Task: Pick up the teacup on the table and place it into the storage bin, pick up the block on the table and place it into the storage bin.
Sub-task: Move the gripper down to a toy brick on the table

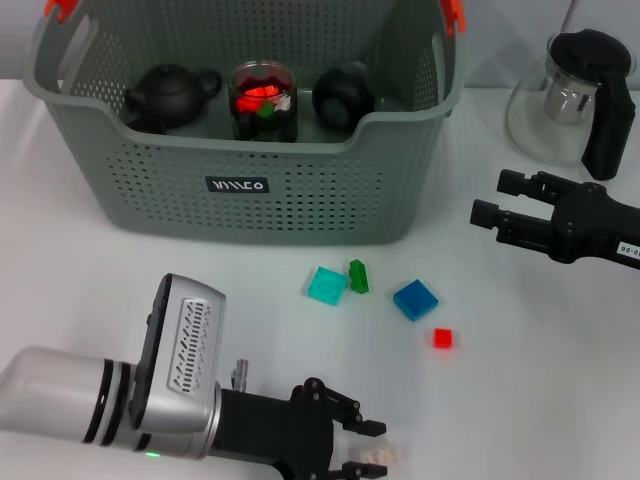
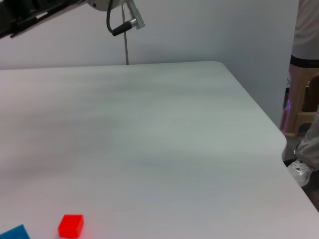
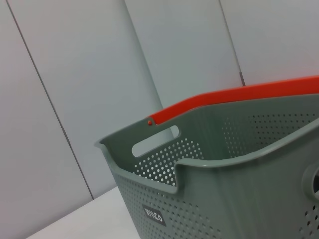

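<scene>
**Left gripper on pale block, near table edge**

Left gripper (image 1: pixel 368 448) is low at the table's near edge, fingers open around a small pale block (image 1: pixel 380 456). Right gripper (image 1: pixel 500 205) hovers empty and open beside the large grey perforated storage bin (image 1: pixel 260 190), whose long axis runs left-right.

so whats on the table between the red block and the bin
In the head view, the blue block lies between the red block and the bin, with bare table around it.
</scene>
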You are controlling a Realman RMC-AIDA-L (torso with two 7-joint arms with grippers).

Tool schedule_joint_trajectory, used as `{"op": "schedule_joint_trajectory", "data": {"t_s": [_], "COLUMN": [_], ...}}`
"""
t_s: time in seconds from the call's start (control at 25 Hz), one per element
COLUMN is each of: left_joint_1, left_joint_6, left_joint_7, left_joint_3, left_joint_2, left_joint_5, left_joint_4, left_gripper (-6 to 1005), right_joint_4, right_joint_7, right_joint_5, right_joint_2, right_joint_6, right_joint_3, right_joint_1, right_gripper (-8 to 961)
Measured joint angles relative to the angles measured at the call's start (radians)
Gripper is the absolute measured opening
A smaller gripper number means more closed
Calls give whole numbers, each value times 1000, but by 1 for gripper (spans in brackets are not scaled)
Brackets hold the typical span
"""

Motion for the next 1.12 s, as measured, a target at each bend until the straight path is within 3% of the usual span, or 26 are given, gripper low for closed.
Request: {"op": "schedule_joint_trajectory", "data": {"t_s": [0.12,0.56,0.88,1.12], "left_joint_1": [0,-7,-8,-13], "left_joint_6": [-6,-42,-32,-38], "left_joint_7": [0,0,-23,-38], "left_joint_3": [4,32,32,41], "left_joint_2": [0,0,1,2], "left_joint_5": [-1,0,-30,-18], "left_joint_4": [-1,-3,7,15], "left_gripper": [359,481,474,240], "right_joint_4": [0,0,0,0], "right_joint_7": [0,0,11,14], "right_joint_5": [2,1,0,0], "right_joint_2": [-1,-2,-2,-3], "right_joint_6": [0,5,8,9], "right_joint_3": [0,0,0,0], "right_joint_1": [0,8,10,12], "right_gripper": [805,805,805,805]}}
